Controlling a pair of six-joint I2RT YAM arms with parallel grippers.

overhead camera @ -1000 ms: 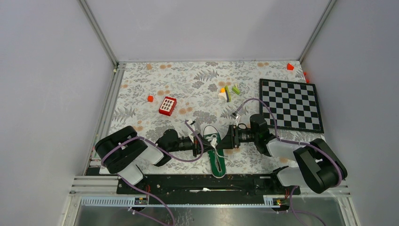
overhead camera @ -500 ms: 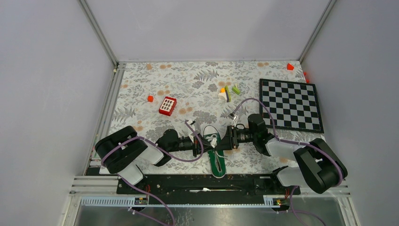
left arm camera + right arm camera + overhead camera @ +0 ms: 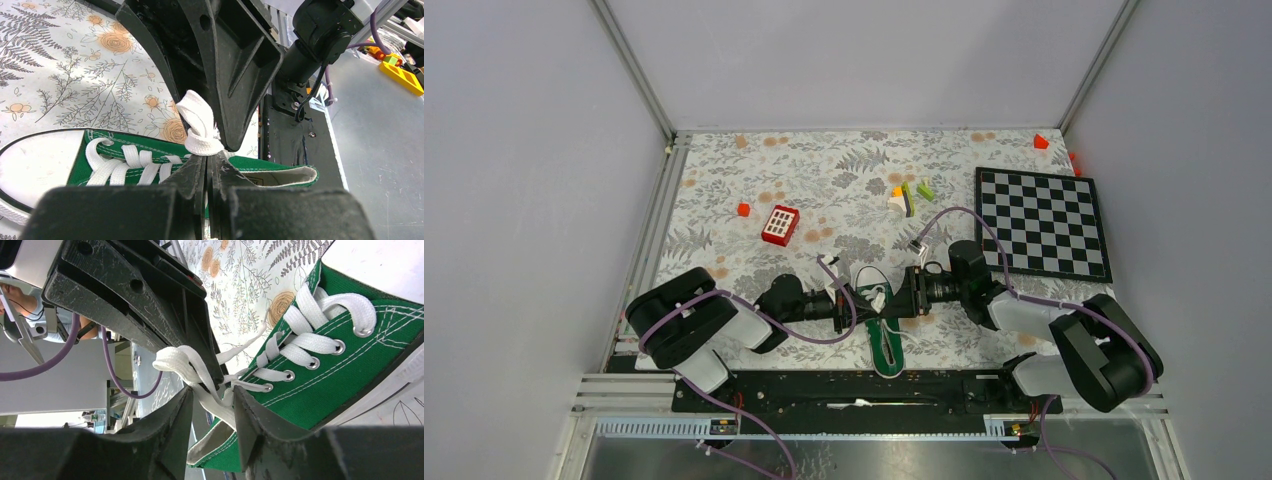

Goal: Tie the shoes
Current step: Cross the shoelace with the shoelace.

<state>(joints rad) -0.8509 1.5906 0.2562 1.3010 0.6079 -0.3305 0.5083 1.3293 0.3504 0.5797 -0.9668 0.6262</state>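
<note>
The green shoe point(image 3: 883, 335) with white laces lies on the flowered cloth between the two arms, toe pointing away. My left gripper point(image 3: 860, 300) is shut on a loop of white lace point(image 3: 201, 122) held above the tongue; its tips point(image 3: 207, 159) meet under the loop. Facing it from the right, my right gripper point(image 3: 890, 300) has its jaws apart. Strands of the lace point(image 3: 186, 364) run through the gap at its tips point(image 3: 212, 402), just over the shoe's opening. The eyelets and green side point(image 3: 345, 382) show in the right wrist view.
A red-and-white keypad block point(image 3: 780, 224) sits left of centre. A chessboard point(image 3: 1042, 222) lies at the right. Small coloured blocks point(image 3: 907, 196) rest behind the shoe, a small red piece point(image 3: 743, 209) further left. The black base rail point(image 3: 864, 385) runs close behind the heel.
My right gripper has barely moved, and its jaws have narrowed around the lace. The left gripper has stayed put, still pinching the loop.
</note>
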